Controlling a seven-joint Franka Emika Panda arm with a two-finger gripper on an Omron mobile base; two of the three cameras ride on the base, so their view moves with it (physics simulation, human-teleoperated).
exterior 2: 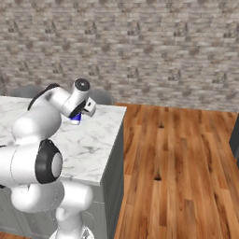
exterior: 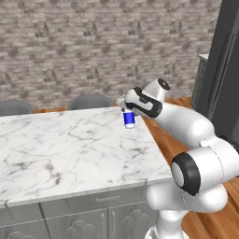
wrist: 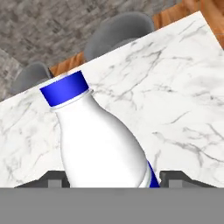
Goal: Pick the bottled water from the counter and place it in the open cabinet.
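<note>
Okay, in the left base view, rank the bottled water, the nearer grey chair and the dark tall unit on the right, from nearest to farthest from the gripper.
1. bottled water: right at the gripper, between its jaws, held up above the counter toward its right end.
2. grey chair: just behind the counter's far edge, to the left of the gripper.
3. dark tall unit: farthest, at the picture's right edge.

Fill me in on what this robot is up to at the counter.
The white arm has reached over the marble counter to the bottled water, which is held in the air above the counter. In the hand view the bottle sits between the two fingertips, one on each side, so the gripper straddles it. The fingers already press on it, and the bottle is lifted off the counter.
</note>
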